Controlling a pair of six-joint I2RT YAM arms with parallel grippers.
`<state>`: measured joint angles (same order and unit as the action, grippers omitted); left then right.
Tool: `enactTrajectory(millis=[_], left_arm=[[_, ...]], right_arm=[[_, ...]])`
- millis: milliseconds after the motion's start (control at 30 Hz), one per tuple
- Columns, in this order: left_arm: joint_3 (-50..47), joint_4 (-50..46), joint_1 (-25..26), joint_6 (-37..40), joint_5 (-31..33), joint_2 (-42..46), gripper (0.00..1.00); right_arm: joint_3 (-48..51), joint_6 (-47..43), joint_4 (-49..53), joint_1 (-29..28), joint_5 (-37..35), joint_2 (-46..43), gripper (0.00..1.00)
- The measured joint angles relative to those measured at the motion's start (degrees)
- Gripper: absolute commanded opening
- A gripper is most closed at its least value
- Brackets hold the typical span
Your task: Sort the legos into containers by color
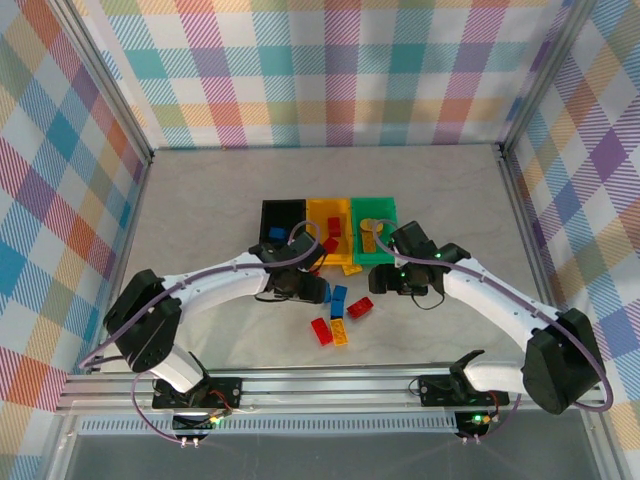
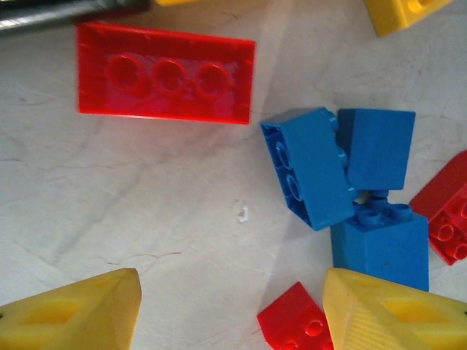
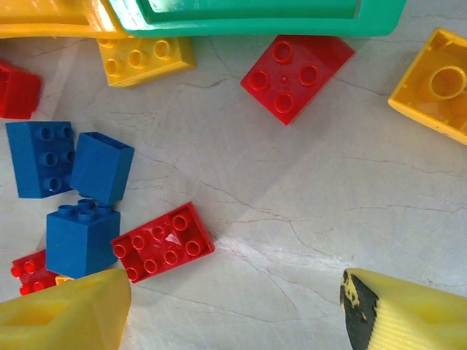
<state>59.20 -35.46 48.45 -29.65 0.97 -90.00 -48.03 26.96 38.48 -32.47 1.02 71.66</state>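
The black bin (image 1: pixel 283 218), yellow-orange bin (image 1: pixel 322 212) and green bin (image 1: pixel 385 210) stand side by side mid-table. Loose legos lie just in front of them. My left gripper (image 2: pixel 230 313) hangs open over bare table, a small red brick (image 2: pixel 295 321) by its right finger. Ahead of it lie three blue bricks (image 2: pixel 306 164) and a long red brick (image 2: pixel 166 73), underside up. My right gripper (image 3: pixel 233 313) is open above the table, with a red eight-stud brick (image 3: pixel 163 242) near its left finger. A red four-stud brick (image 3: pixel 295 68) and a yellow brick (image 3: pixel 146 58) touch the green bin's wall (image 3: pixel 263 18).
A blue brick (image 1: pixel 276 233) lies in the black bin, red bricks (image 1: pixel 333 228) in the yellow-orange one, a yellow brick (image 1: pixel 369 235) in the green one. Both arms (image 1: pixel 220 280) reach in from the near rail (image 1: pixel 320 385). Checked walls enclose the table.
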Motion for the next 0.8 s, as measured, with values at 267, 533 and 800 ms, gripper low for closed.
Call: enactTrajectory(millis=[267,533,800], left_arm=[[5.42,1.64,0.79,-1.27,-0.35,-5.81,0.66],[9.38,3.34,1.31,-2.56,-0.52,-12.76,0.60],[9.94,3.30,1.38,-3.34,-0.31,-14.86,0.38]], right_arm=[[0.00,-0.42,-0.02,0.00,0.20,-0.37,0.75],[0.00,-0.46,0.17,0.00,0.15,-1.29,0.75],[0.15,-0.46,0.22,0.00,0.13,-2.10,0.75]])
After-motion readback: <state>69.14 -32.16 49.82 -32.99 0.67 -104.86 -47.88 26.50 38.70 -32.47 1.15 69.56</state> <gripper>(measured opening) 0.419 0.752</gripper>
